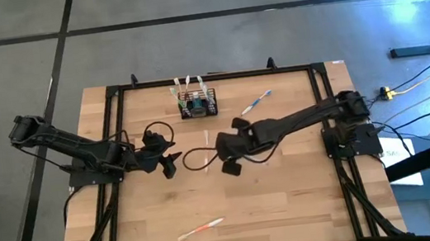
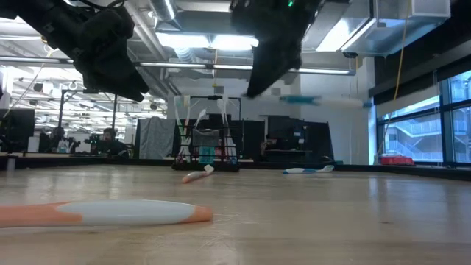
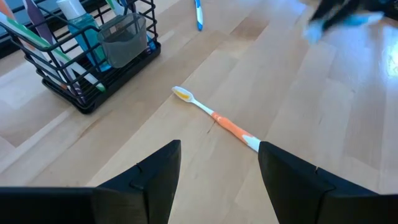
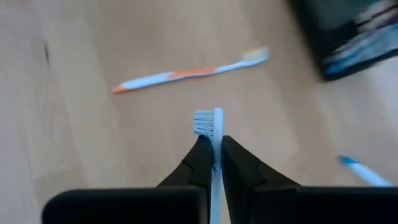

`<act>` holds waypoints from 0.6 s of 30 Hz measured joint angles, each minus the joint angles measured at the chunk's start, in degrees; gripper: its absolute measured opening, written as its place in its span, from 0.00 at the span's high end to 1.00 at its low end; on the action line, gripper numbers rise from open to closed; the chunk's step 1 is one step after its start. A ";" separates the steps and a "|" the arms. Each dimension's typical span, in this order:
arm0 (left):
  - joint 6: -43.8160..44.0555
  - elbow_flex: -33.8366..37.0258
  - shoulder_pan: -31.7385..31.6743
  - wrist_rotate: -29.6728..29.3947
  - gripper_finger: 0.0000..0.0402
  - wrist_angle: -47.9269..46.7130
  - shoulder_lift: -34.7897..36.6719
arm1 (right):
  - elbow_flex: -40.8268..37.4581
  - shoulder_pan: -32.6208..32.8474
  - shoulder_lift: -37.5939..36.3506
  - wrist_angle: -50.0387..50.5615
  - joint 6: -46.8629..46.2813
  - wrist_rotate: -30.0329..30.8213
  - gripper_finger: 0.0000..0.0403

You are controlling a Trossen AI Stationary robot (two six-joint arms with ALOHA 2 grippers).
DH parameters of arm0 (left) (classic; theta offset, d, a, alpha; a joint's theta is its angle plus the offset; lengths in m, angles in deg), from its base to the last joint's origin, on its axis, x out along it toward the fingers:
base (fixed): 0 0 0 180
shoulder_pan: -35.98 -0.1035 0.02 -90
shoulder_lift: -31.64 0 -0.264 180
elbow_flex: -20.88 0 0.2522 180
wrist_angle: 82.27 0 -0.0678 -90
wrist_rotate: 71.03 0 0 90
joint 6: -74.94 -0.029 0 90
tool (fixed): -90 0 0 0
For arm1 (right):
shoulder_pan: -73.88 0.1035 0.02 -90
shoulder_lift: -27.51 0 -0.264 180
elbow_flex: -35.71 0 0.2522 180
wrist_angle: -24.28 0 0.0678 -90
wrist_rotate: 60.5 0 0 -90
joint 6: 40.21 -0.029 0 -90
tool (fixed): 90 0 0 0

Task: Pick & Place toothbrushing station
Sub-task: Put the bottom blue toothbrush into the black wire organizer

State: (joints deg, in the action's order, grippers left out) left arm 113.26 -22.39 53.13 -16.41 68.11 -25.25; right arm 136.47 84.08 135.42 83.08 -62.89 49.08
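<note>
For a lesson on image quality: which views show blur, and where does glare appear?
Right wrist view: the basket and table are smeared, while the right claw gripping a toothbrush stays sharp. Low view: the near orange toothbrush is out of focus; ceiling lights glare. Left wrist view: blurred streak at one corner.

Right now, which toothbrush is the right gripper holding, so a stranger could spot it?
Start at the wooden table, then find the right gripper above its middle. Pinched roughly level between its shut fingers is a white toothbrush, the only brush lifted off the wood.

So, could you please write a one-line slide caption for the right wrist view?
Right gripper fingers shut on a white toothbrush, above the table and an orange toothbrush.
</note>
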 joint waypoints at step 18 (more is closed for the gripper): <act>-0.06 0.00 0.02 2.10 0.47 -0.24 0.00 | -17.27 0.35 -18.84 -0.09 -8.00 18.35 0.96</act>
State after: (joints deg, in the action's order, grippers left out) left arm 113.20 -22.39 53.15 -14.31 67.87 -25.25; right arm 119.20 84.43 116.58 82.99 -70.88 67.43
